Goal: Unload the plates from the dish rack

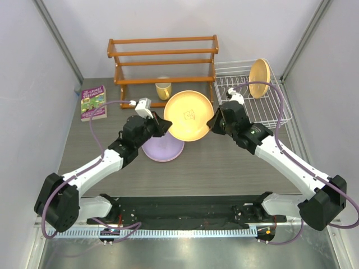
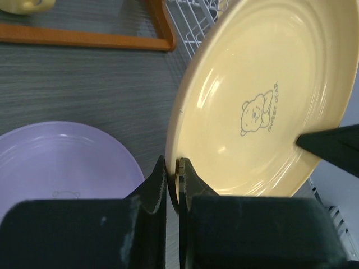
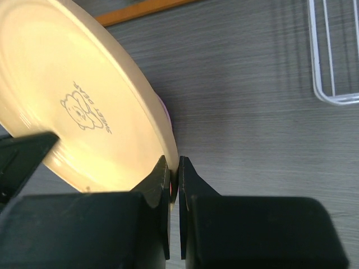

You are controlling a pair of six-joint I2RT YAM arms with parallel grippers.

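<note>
An orange-yellow plate point(image 1: 188, 115) with a bear print hangs tilted above the table, held by both grippers. My left gripper point(image 1: 165, 124) is shut on its left rim point(image 2: 258, 101). My right gripper point(image 1: 212, 124) is shut on its right rim point(image 3: 73, 95). A pale lavender plate point(image 1: 162, 150) lies flat on the table just below and to the left; it also shows in the left wrist view point(image 2: 61, 162). The white wire dish rack point(image 1: 269, 109) stands at the back right with one tan-looking plate point(image 1: 259, 77) upright in it. No pink plate shows.
A brown wooden slatted shelf point(image 1: 162, 59) stands at the back centre with a yellow mug point(image 1: 163, 89) inside it. A book point(image 1: 93, 102) lies at the back left. Grey walls close in both sides.
</note>
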